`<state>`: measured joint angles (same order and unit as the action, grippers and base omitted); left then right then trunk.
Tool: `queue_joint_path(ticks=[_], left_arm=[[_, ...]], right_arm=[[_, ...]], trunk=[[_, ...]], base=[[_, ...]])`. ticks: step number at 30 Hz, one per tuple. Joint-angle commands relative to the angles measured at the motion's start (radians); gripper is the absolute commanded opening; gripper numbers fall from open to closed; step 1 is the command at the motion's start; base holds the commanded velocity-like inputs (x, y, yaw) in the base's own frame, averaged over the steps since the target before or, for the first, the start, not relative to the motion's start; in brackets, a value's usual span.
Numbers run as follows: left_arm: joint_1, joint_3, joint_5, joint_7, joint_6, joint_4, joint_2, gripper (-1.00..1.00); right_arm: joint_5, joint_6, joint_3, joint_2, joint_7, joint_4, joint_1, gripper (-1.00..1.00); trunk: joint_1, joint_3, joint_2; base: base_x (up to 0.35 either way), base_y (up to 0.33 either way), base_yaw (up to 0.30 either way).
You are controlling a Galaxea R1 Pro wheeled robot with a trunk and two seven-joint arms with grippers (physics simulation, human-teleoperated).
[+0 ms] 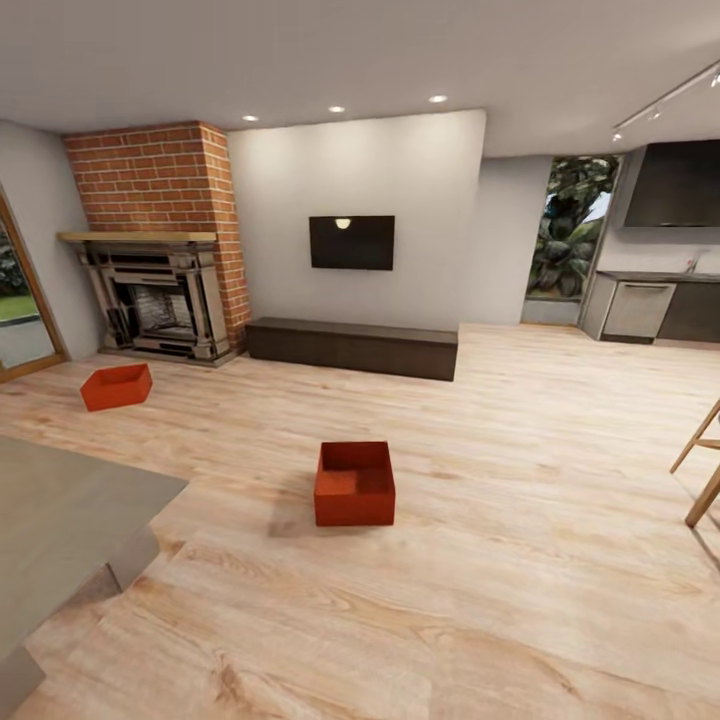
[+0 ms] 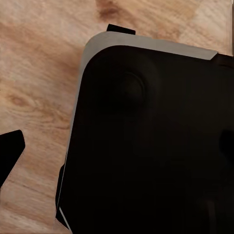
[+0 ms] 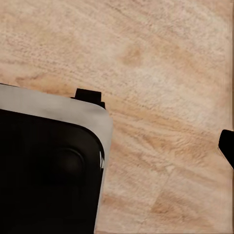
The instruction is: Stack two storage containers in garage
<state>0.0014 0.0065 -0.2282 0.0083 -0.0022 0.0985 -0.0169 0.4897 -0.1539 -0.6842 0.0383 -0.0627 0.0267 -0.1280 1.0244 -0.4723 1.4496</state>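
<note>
At the left wrist, a dark fingertip (image 2: 10,151) is seen at the frame edge over wood plank floor (image 2: 39,73), beside the robot's black, grey-rimmed base (image 2: 146,146). At the right wrist, a dark fingertip (image 3: 227,146) likewise shows at the edge, above the same floor and base. Whether either gripper is spread or closed cannot be told, since only one tip of each is shown; nothing is seen between the fingers, so both are judged to be empty.

Both containers are well away from the grippers, out ahead of the robot on the living-room floor. The near box (image 1: 354,484) is set almost straight ahead, upright and open-topped, with bare planks all round it. The far box (image 1: 117,386) lies further off and to the left, near the brick fireplace (image 1: 160,240), also upright and apart from everything. Beyond them a long low cabinet (image 1: 352,346) stands under the wall TV (image 1: 351,242). A grey slab (image 1: 60,520), perhaps a table, is seen close by on the left.

The task is judged to be at its very start: no box is lifted, none is carried, and the garage is not reached. Left to do: both boxes fetched, one set on the garage floor, the other stacked on it.
</note>
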Motion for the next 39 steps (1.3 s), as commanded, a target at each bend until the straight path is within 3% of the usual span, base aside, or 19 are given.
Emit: queue_joint_path(ticks=[1, 39], left_arm=[[0.0, 0.001, -0.005, 0.001, 0.0, 0.001, -0.001, 1.0], [0.0, 0.001, -0.004, 0.001, -0.001, 0.001, 0.002, 1.0]], right_arm=[[0.008, -0.005, -0.009, -0.001, 0.0, 0.002, -0.001, 1.0], [0.009, -0.005, -0.01, -0.002, -0.002, 0.002, -0.001, 1.0]], trunk=[[0.001, -0.001, 0.0], [0.001, -0.001, 0.0]], base=[[0.325, 0.0, 0.0], [0.325, 0.0, 0.0]])
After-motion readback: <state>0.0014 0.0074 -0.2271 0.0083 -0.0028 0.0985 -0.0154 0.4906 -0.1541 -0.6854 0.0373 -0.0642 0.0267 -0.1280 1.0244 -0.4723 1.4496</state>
